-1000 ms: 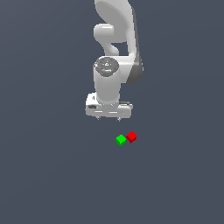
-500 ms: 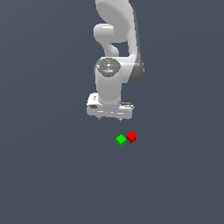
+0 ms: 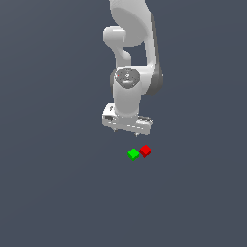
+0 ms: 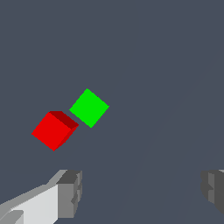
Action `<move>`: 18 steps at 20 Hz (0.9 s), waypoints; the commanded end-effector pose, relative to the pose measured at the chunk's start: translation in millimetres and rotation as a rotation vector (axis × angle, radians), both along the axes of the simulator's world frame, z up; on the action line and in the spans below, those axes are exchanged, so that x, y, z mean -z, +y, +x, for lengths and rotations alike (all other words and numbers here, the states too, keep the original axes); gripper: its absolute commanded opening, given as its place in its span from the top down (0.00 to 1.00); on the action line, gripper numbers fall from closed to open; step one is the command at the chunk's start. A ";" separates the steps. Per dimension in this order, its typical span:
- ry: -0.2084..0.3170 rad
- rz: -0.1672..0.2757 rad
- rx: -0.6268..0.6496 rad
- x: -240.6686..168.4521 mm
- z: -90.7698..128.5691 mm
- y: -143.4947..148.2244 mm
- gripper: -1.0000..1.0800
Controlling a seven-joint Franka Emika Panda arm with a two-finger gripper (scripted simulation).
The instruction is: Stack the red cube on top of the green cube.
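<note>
- Gripper hangs above the floor, its grey blocky fingers spread wide apart and holding nothing.
- Red cube, a plain glossy block, sits at about five o'clock from it, unlifted.
- Green cube lies just beside the red one, a thin gap between; stacking is all still to do.

White Franka arm hangs vertically, wrist pointing downward; its white gripper hovers with the grey-padded fingers spread wide apart, holding nothing.
</note>
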State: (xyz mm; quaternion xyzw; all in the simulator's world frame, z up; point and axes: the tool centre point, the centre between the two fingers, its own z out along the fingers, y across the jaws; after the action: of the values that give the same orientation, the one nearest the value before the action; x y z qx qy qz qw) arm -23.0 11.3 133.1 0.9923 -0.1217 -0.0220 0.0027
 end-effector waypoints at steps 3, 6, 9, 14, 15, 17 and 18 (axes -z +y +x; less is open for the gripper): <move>-0.006 -0.002 0.095 8.9 0.3 15.4 0.04; -0.010 -0.003 0.160 15.1 1.6 25.9 0.04; -0.014 -0.005 0.226 21.3 3.7 36.3 0.04; -0.021 -0.007 0.337 31.7 9.0 53.5 0.04; -0.023 -0.008 0.359 33.9 10.4 56.9 0.04; -0.026 -0.009 0.404 38.1 13.4 63.6 0.04; -0.027 -0.009 0.427 40.3 15.0 66.9 0.04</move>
State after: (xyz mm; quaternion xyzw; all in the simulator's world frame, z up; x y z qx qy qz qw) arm -10.3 73.1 96.1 0.9499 -0.3123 -0.0094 0.0011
